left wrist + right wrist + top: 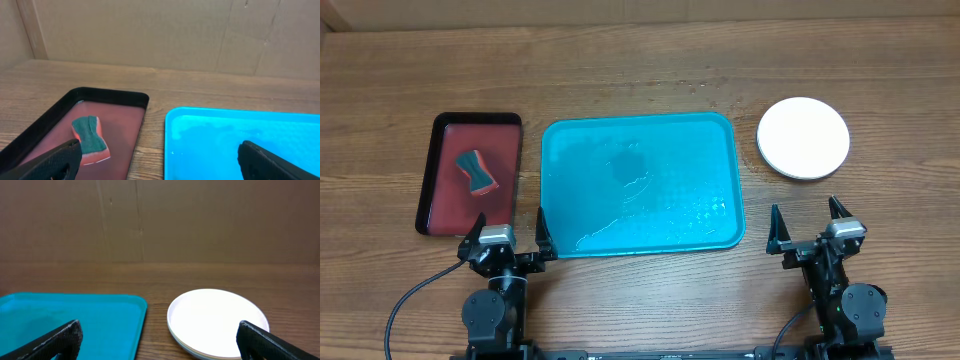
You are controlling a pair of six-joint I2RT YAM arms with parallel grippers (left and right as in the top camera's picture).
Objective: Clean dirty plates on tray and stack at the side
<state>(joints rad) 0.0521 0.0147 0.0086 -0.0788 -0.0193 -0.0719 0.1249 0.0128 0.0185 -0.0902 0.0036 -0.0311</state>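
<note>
The turquoise tray [638, 182] lies in the middle of the table with no plates on it, only wet streaks. It also shows in the left wrist view [240, 142] and the right wrist view [70, 322]. A white plate [803, 137] tops a stack on the table right of the tray, seen also in the right wrist view [216, 321]. The pale blue and yellow-green plates are hidden. My left gripper [510, 238] is open and empty at the tray's near left corner. My right gripper [808, 228] is open and empty, near of the white plate.
A dark red, black-rimmed tray [470, 172] lies left of the turquoise tray and holds a green and orange sponge [477, 172], also seen in the left wrist view [90, 139]. A cardboard wall stands behind the table.
</note>
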